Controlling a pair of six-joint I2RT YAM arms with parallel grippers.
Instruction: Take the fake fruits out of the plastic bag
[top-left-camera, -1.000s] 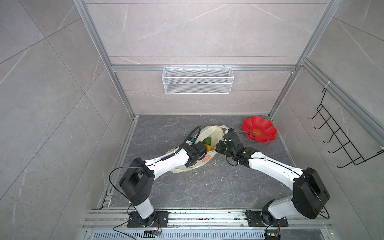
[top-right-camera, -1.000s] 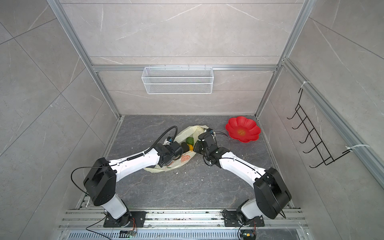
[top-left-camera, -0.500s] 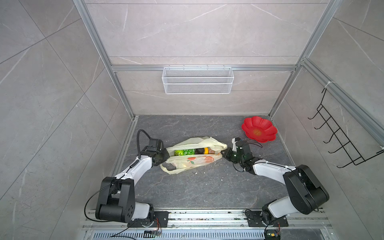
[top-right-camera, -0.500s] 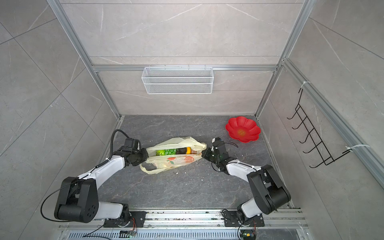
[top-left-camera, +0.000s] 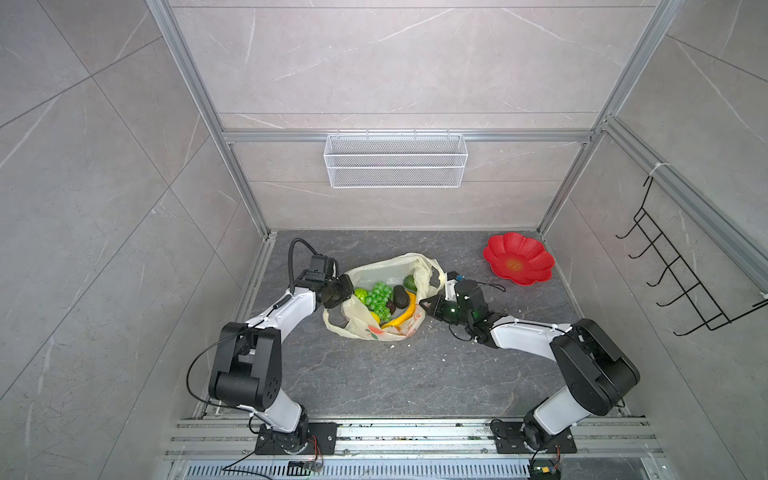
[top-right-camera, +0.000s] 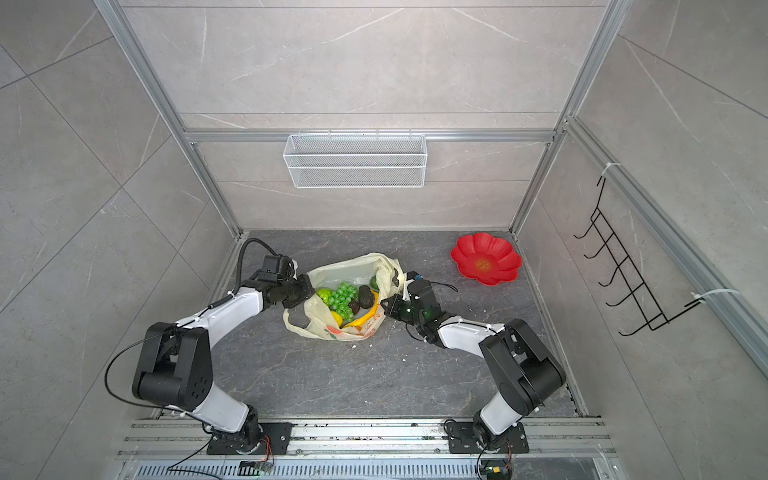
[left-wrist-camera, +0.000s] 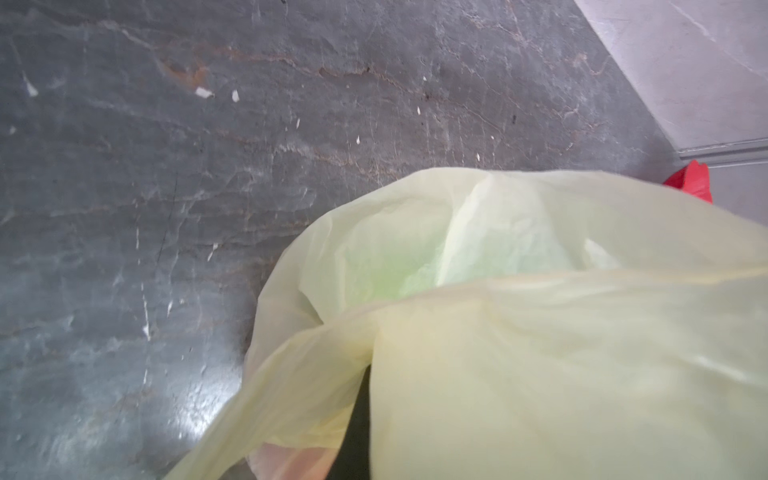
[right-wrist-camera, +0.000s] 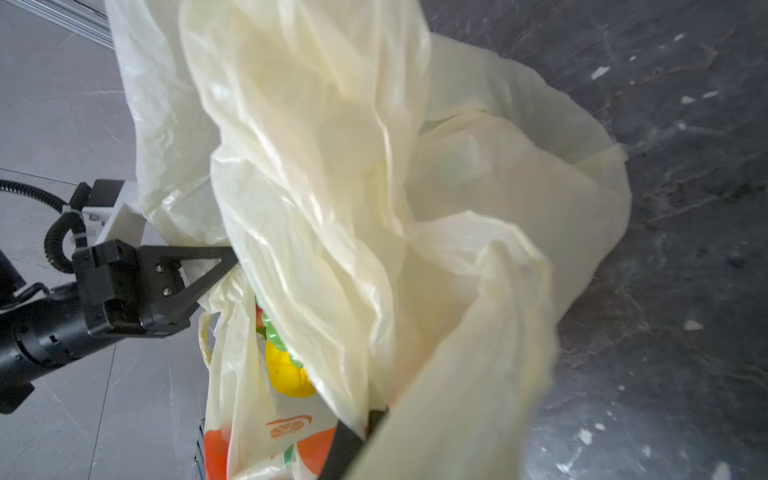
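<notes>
The pale-yellow plastic bag (top-left-camera: 370, 328) (top-right-camera: 322, 324) lies on the dark floor with its mouth pulled open. Inside show the fake fruits: a green grape bunch (top-left-camera: 380, 297) (top-right-camera: 344, 297), a banana (top-left-camera: 404, 316), a dark avocado (top-left-camera: 401, 296), a green knobbly ball (top-left-camera: 360, 296) and a lemon (right-wrist-camera: 286, 374). My left gripper (top-left-camera: 343, 291) (top-right-camera: 309, 291) is shut on the bag's left rim. My right gripper (top-left-camera: 428, 305) (top-right-camera: 386, 308) is shut on the right rim beside a handle. In both wrist views the bag film (left-wrist-camera: 540, 353) covers the jaws; only a dark finger (right-wrist-camera: 345, 449) shows.
A red flower-shaped plate (top-left-camera: 518, 259) (top-right-camera: 486, 258) sits at the back right of the floor. A white wire basket (top-left-camera: 395, 160) hangs on the back wall and a black hook rack (top-left-camera: 681, 282) on the right wall. Small white crumbs dot the floor.
Half a second ago the grippers held the bag stretched wide and flat. Both have since moved inward toward each other, and the bag's mouth now gapes round with the fruits showing.
</notes>
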